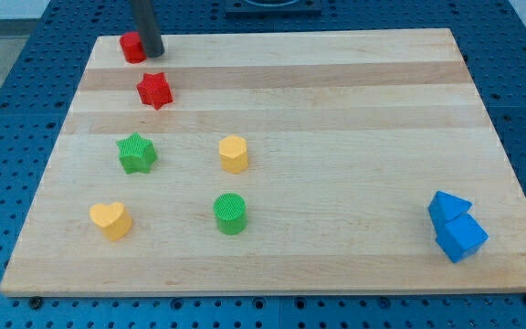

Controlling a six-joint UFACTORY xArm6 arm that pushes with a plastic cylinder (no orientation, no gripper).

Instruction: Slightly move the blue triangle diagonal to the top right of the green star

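Note:
The blue triangle (448,207) lies near the board's right edge at the view's lower right, touching a blue cube (461,238) just below it. The green star (136,153) sits at the left-middle of the board, far from the triangle. My tip (153,52) is at the view's top left, right beside a red block (133,47) and above the red star (154,90). It is far from the blue triangle and the green star.
A yellow hexagon block (233,153) stands right of the green star. A green cylinder (230,213) and a yellow heart (110,219) lie lower down. The wooden board (336,100) rests on a blue perforated table.

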